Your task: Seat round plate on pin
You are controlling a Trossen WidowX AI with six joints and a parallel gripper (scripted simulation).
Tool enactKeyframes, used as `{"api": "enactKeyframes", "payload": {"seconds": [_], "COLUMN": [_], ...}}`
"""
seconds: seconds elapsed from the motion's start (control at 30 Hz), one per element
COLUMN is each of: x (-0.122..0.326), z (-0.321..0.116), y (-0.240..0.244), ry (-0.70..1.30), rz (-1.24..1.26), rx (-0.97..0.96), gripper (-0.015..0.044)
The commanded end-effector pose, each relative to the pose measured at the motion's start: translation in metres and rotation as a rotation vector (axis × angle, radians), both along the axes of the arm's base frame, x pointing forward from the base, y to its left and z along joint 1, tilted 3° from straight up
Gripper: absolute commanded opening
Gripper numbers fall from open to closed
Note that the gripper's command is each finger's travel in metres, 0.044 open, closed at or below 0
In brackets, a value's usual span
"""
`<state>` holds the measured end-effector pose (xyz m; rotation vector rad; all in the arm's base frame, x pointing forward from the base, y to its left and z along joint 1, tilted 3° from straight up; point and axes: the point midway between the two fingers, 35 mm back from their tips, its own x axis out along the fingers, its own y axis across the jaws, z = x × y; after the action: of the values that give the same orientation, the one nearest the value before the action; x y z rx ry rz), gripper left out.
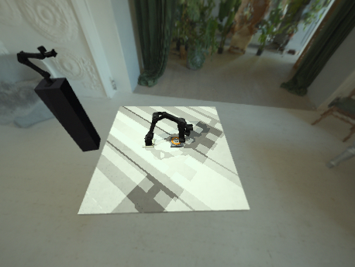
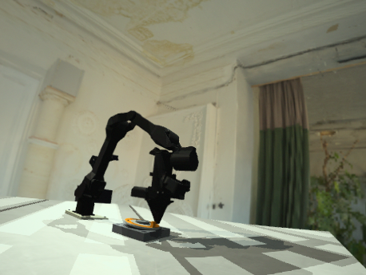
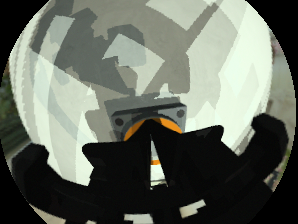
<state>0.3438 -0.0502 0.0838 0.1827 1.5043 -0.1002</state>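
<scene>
1. We are seeing the pincer [image 2: 157, 221] pointing straight down, fingers pinched fully together with nothing between them, working as a single poking tip.
2. The tip is sitting at the orange-rimmed round plate [image 2: 140, 223], at its right edge in the exterior view; whether it is actually touching, we cannot tell.
3. The plate is lying on the dark square base [image 2: 141, 232] on the desk [image 2: 240, 256], just beside the arm's mount.
4. In the exterior view the plate is looking slightly tilted, left side higher, so we are judging it is riding on the pin, not seated.
5. Wrist view is showing the orange rim [image 3: 143, 127] and grey base [image 3: 148, 111] just past the closed fingers; pin, hole and tab are too small to pick out.
6. We are judging the closed tip suits nudging the plate round the post until the hole drops over the pin.
</scene>
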Motion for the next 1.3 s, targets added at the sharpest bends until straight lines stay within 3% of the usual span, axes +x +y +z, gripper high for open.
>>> {"api": "enactKeyframes", "payload": {"seconds": [0.0,1.27], "x": [-0.002,-0.013], "z": [-0.001,-0.002], "y": [-0.008,-0.029], "ry": [0.004,0.005], "rz": [-0.01,-0.01], "rx": [-0.016,-0.018], "gripper": [0.0,0.0]}}
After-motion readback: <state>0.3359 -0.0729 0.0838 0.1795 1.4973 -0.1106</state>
